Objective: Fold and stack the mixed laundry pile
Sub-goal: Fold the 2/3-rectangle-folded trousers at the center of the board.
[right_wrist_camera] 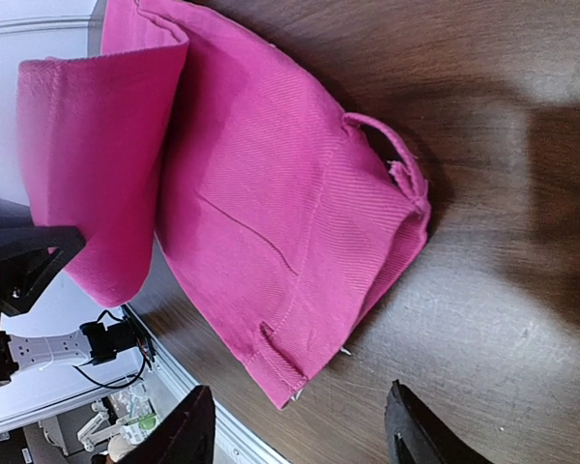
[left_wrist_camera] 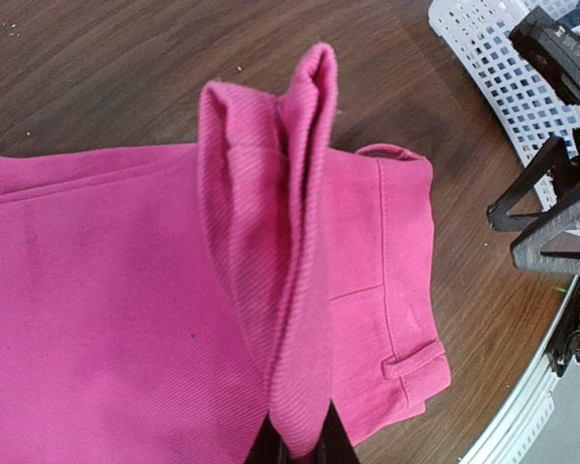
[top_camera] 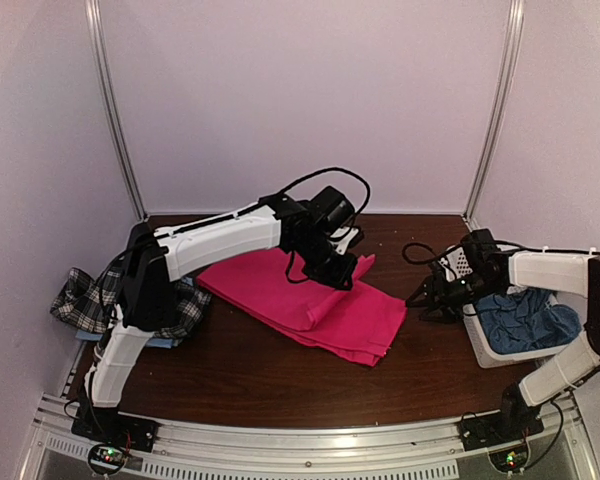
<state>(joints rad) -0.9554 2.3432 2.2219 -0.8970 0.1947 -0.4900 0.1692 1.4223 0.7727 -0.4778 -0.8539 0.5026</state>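
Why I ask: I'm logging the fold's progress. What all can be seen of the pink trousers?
The hot-pink trousers look like ribbed twill, with stitched seams and a belt loop on the waistband. They lie mostly flat, folded over, mid-way along the dark wooden table. The left gripper is shut on one edge, pinching it up into a standing ridge. The right gripper hovers open just off the waistband corner, not touching.

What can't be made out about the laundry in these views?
Black-and-white plaid shirt: top view, partly behind the left arm.
Light blue cloth beneath it: only a sliver shows.
Dull blue cloth in the white lattice basket: top view, partly under the right arm.
Hot-pink trousers: left wrist view, legs run off the left edge.
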